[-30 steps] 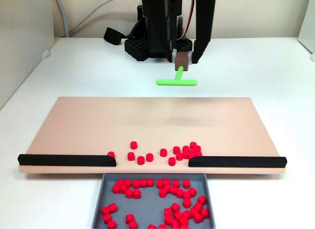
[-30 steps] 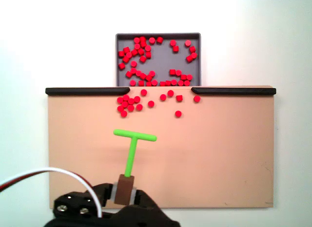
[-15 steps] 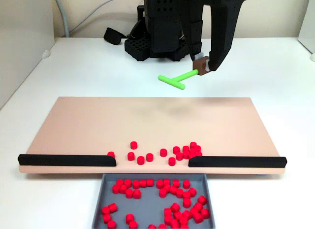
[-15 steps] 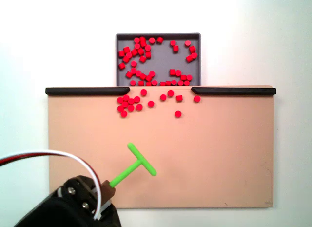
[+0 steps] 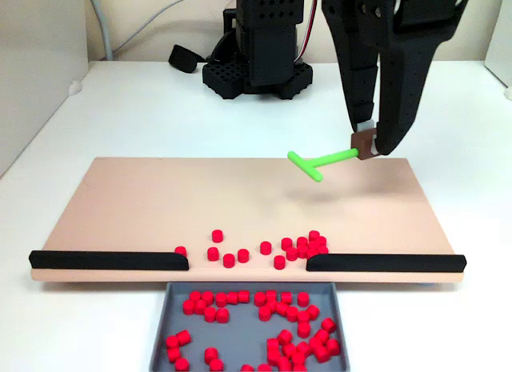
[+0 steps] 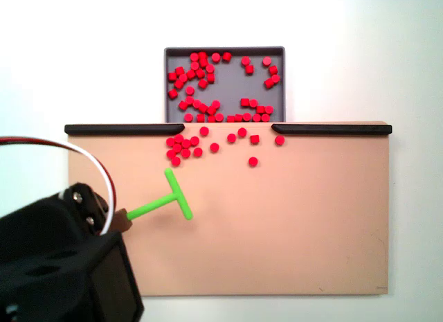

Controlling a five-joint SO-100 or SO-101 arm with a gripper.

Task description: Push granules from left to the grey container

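Hand (image 5: 366, 145): clamped on the green pusher (image 5: 314, 162), apparently raised above the board (image 5: 160, 204).
Granules (image 5: 292, 246): loose cluster beside the gap.
Grey container (image 5: 172, 308): many granules inside.

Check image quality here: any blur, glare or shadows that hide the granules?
In both fixed views the granules look sharp under soft, even light. In a fixed view the pusher casts a faint shadow on the board. In a fixed view the white table looks overexposed and the arm is a dark mass.
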